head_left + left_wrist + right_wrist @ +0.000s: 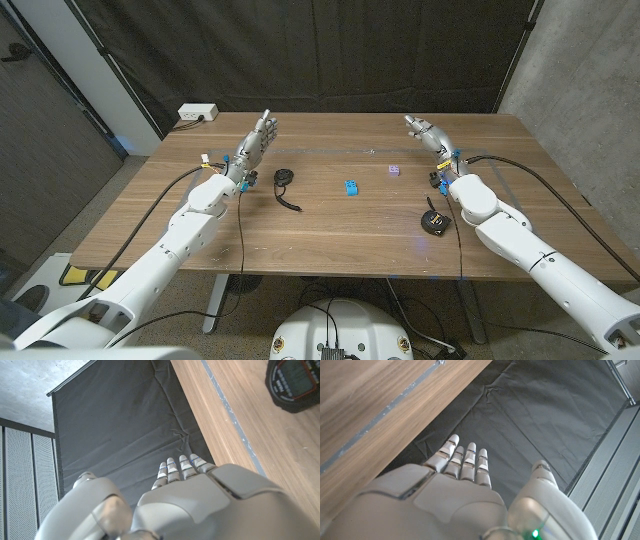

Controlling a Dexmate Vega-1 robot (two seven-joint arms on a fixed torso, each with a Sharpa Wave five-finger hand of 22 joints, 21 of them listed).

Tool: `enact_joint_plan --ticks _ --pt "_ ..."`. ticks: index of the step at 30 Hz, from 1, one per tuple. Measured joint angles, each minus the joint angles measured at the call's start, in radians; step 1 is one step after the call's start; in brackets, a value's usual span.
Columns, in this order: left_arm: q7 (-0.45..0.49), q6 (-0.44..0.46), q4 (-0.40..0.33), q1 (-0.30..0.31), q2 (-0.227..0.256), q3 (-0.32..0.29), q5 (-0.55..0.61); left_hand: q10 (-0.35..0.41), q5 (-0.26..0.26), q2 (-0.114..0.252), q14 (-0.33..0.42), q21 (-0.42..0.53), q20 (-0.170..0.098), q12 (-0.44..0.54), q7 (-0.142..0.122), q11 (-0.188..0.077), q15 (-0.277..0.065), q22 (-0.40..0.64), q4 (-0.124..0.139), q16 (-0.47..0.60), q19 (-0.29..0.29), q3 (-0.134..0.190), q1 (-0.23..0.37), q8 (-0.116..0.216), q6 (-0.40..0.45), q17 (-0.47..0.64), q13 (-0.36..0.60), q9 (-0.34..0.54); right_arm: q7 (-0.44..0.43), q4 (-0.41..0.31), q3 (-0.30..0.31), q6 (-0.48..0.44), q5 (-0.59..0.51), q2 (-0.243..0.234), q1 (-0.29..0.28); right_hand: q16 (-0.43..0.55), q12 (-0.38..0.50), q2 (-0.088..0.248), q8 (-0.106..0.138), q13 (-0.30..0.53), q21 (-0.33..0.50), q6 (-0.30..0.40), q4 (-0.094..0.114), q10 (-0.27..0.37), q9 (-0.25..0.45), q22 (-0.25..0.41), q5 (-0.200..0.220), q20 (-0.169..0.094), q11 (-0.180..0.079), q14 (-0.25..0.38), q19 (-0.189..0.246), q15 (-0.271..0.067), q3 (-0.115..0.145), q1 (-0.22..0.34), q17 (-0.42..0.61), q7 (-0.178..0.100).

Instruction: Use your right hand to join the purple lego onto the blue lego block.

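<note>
Purple lego (394,169): small block lying on the wooden table (330,235), right of centre toward the far side, touched by nothing. Blue lego block (351,187): separate piece, near the purple one, to its left and closer to the robot, the two apart. Right hand (428,134): raised at the table's far right, fingers (462,462) straight and apart, holding nothing, well apart from both blocks. Left hand (256,143): raised at the far left, fingers (181,469) extended, empty. Black stopwatch with cord (284,180): on the table just beside the left forearm. Black tape measure (437,221): on the table near the right forearm. White power strip (197,114): on the table at its far left corner. Black curtain (320,55): backdrop behind the table.
</note>
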Motion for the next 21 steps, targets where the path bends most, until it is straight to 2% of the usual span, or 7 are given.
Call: enact_joint_plan --ticks 10,13,16,21 --pt "0.027 0.02 -0.079 0.04 0.017 -0.007 0.004 0.005 0.007 0.005 0.003 0.0 0.0 0.0 -0.005 0.005 0.003 0.0 0.0 0.0 0.0 0.0 0.005 0.0 0.005 0.0 0.0 0.0 -0.03 -0.049 0.01 -0.047 -0.097 -0.04 -0.017 0.0 0.008 0.006 0.0 0.0 0.0 0.019 -0.017 0.041 0.001 0.0 -0.001 -0.002 -0.041 0.019 0.016 0.013 0.008 0.039 0.0 -0.019" --pt "0.035 0.027 -0.083 0.042 0.018 -0.008 0.002 0.009 0.007 0.006 0.003 0.0 0.0 0.0 -0.002 0.001 0.003 0.0 0.0 0.0 0.0 0.0 0.006 0.0 0.009 0.0 0.0 0.0 -0.033 -0.06 0.01 -0.068 -0.127 -0.053 -0.018 0.0 0.008 0.006 0.0 0.0 0.0 0.024 -0.019 0.046 0.001 0.0 -0.008 -0.002 -0.046 0.019 0.016 0.013 0.011 0.049 0.0 -0.024" --pt "0.04 0.031 -0.138 0.076 0.037 -0.019 -0.001 0.009 0.007 0.009 0.003 0.0 0.0 0.0 0.0 0.001 0.003 0.004 0.0 0.0 0.0 0.0 0.009 0.0 0.011 0.0 0.0 0.0 -0.034 -0.074 0.01 -0.092 -0.154 -0.065 -0.018 0.0 0.008 0.007 0.0 0.004 0.0 0.024 -0.022 0.05 0.001 0.0 -0.008 -0.002 -0.05 0.019 0.016 0.013 0.014 0.059 0.0 -0.024" --pt "0.042 0.034 -0.171 0.101 0.052 -0.029 -0.008 0.009 0.007 0.009 0.003 0.0 0.0 0.0 0.0 0.001 0.003 0.005 0.0 0.0 0.0 0.0 0.009 0.0 0.011 0.0 0.0 0.0 -0.035 -0.104 0.005 -0.138 -0.203 -0.083 -0.014 0.0 0.013 0.009 0.0 0.005 0.0 0.024 -0.032 0.053 0.004 0.0 -0.008 0.006 -0.061 0.024 0.023 0.018 0.023 0.086 0.0 -0.024"
